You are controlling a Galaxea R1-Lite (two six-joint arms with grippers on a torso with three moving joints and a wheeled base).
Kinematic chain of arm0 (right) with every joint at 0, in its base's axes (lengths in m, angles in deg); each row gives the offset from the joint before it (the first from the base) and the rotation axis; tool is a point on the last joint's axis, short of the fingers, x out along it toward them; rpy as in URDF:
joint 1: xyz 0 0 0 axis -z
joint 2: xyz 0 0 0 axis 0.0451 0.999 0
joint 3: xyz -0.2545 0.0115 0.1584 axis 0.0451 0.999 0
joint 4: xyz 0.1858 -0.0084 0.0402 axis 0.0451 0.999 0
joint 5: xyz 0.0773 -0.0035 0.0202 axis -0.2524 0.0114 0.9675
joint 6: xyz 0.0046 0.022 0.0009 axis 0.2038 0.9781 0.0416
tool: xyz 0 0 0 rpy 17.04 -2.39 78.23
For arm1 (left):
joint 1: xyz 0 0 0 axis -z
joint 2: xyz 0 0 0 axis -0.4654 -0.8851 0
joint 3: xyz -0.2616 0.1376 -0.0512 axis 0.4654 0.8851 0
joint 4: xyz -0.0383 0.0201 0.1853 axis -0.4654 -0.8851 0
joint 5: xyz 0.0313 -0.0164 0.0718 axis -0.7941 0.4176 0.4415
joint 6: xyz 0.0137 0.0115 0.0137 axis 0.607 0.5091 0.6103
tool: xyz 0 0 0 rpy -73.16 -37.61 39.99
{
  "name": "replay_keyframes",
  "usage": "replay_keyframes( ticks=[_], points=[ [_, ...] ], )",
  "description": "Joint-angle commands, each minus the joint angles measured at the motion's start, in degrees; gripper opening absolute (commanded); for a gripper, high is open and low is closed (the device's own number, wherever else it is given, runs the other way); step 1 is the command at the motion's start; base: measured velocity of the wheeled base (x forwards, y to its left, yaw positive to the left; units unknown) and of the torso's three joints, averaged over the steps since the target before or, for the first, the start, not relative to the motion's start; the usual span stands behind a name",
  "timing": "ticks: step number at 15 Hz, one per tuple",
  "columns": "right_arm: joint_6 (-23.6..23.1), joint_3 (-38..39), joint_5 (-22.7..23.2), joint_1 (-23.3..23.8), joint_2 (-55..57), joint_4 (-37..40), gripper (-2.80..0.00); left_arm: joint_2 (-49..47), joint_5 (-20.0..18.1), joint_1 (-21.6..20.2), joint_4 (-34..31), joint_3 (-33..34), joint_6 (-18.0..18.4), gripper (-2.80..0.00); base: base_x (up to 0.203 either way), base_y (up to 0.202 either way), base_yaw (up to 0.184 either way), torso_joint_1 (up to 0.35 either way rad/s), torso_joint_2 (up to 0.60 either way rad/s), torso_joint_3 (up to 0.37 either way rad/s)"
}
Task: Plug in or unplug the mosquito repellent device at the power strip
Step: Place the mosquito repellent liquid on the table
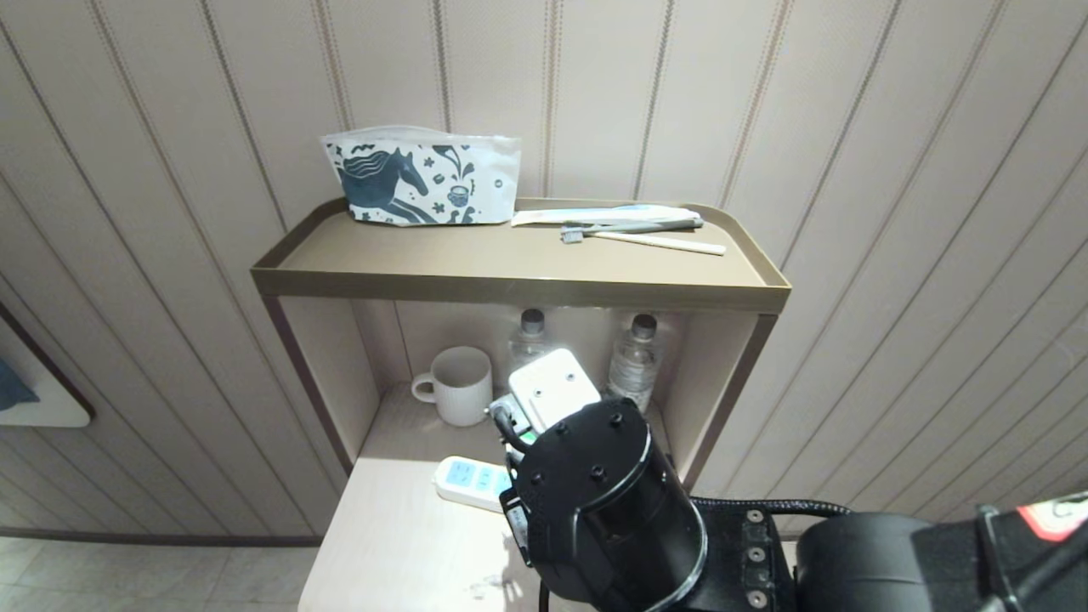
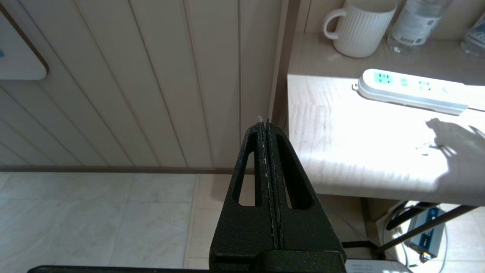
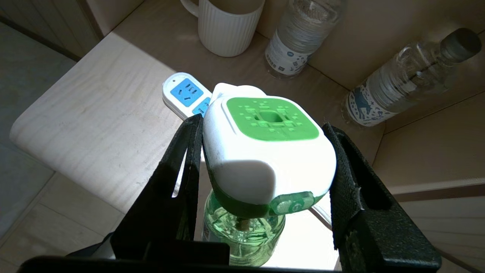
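The right hand [image 3: 265,167] is clamped on the mosquito repellent device [image 3: 269,151], held in the air above the power strip [image 3: 185,94] on the desk [image 3: 94,125]. The smooth cap could slip or tilt, missing a socket. The left hand [image 2: 267,129] hangs clenched and empty beside the desk.

A white mosquito repellent device [image 3: 265,151] has a bright green square panel with a dotted pattern on top and a clear green liquid bottle beneath. Black fingers [image 3: 178,182] flank it. The white power strip [image 3: 185,94] shows light-blue socket faces. A white ribbed mug [image 3: 227,26] stands by clear water bottles [image 3: 299,34] with white-and-blue labels. The pouch [image 1: 422,177] is white, printed with a dark blue horse. The shelf [image 1: 518,285] is olive-brown; the wall panelling [image 1: 892,170] is striped beige.
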Motion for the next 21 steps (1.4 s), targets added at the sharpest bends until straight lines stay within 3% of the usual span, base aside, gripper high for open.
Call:
replay_keyframes(
  ticks=[1,21],
  points=[
    [0.03,0.09,-0.48,-0.09,-0.16,-0.46,-2.8,-0.04,0.01,0.0,-0.08,0.0,0.01,-2.8,0.0,0.0,0.0,-0.172,0.36,0.187],
    [-1.52,-0.79,-4.35,0.25,-5.95,-0.37,-2.8,-0.04,0.01,0.0,-0.08,0.0,0.01,-2.8,0.0,0.0,0.0,-0.22,0.5,0.278]
  ],
)
